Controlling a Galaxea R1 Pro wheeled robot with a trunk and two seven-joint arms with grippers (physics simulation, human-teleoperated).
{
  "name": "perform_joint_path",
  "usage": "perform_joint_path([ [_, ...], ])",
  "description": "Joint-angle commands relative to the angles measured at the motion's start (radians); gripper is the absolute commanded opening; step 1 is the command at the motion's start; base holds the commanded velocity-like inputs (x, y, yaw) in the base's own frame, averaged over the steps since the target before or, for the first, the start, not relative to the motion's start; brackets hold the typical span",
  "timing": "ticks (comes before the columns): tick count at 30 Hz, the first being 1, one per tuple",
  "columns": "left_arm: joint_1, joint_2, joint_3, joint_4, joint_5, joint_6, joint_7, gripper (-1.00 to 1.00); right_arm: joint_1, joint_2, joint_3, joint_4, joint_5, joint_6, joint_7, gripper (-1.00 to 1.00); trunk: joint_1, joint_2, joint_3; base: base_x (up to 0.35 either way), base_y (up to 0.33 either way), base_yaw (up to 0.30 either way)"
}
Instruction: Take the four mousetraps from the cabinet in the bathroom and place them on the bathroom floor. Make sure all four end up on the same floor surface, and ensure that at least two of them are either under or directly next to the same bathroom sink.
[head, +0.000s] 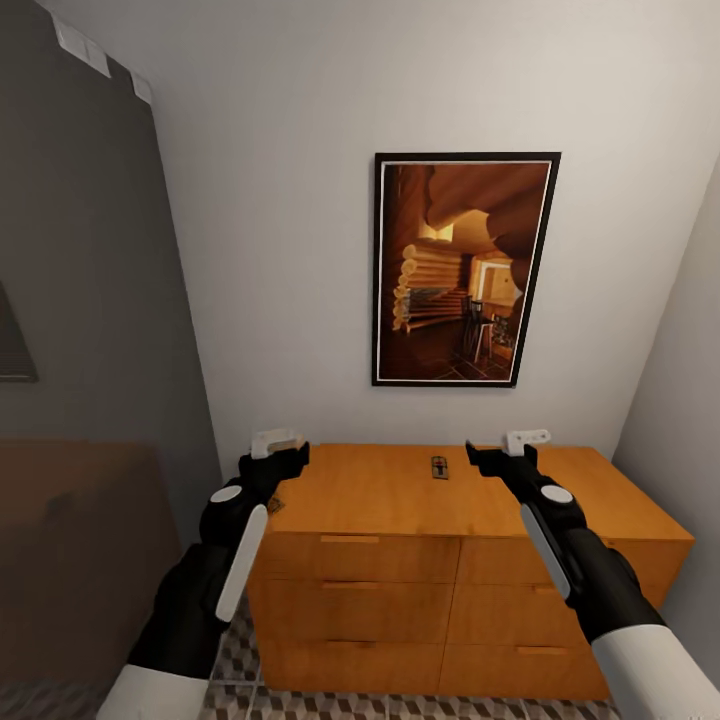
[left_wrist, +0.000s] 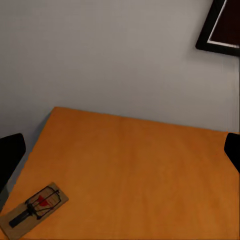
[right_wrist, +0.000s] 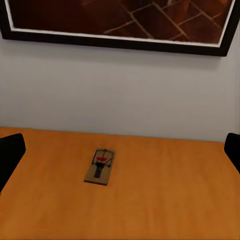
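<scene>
Bathroom corner, white walls, framed picture (head: 464, 268). Cabinet (head: 400, 500): flat top carries one mousetrap (head: 439, 467) mid-top toward the back edge, another (left_wrist: 34, 205) at its left edge. Left claw (head: 276, 442) and right claw (head: 526, 438): both spread, empty. Advised: descend squarely over a trap, pinch its long sides.

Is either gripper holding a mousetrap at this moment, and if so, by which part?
Nothing is held. Both the left gripper and the right gripper hover open above the cabinet; two mousetraps lie flat on its top.
</scene>
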Motion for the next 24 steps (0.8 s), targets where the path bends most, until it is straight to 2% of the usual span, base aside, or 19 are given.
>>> perform_joint_path([
  [1, -0.008, 0.0, -0.001, -0.003, 0.011, 0.006, 0.008, 1.0, -0.005, -0.001, 0.001, -0.001, -0.012, 0.006, -0.001, 1.0, 0.0, -0.001, -0.001, 0.0, 0.0, 0.0],
  [7, -0.07, -0.01, -0.001, 0.036, 0.01, 0.024, 0.004, 1.0, -0.072, 0.0, 0.003, 0.039, -0.016, 0.022, 0.001, 1.0, 0.0, -0.001, -0.001, 0.0, 0.0, 0.0],
  [9, -0.125, -0.026, -0.001, 0.106, 0.009, 0.047, 0.005, 1.0, -0.131, 0.003, 0.005, 0.116, -0.016, 0.051, 0.002, 1.0, 0.0, -0.001, -0.001, 0.0, 0.0, 0.0],
  [15, -0.253, -0.028, -0.001, 0.312, 0.007, 0.085, 0.011, 1.0, -0.293, 0.01, 0.007, 0.361, -0.015, 0.101, 0.005, 1.0, 0.0, -0.001, -0.001, 0.0, 0.0, 0.0],
  [16, -0.287, -0.028, -0.001, 0.364, 0.006, 0.09, 0.012, 1.0, -0.333, 0.018, 0.007, 0.433, -0.015, 0.108, 0.009, 1.0, 0.0, -0.001, -0.001, 0.0, 0.0, 0.0],
  [20, -0.324, -0.028, 0.002, 0.421, 0.006, 0.096, 0.015, 1.0, -0.377, 0.037, 0.008, 0.514, -0.012, 0.115, 0.034, 1.0, 0.0, -0.001, -0.001, 0.0, 0.0, 0.0],
  [24, -0.339, -0.028, 0.009, 0.446, 0.006, 0.098, 0.012, 1.0, -0.395, 0.048, 0.008, 0.551, -0.011, 0.118, 0.063, 1.0, 0.0, -0.001, -0.001, 0.0, 0.0, 0.0],
])
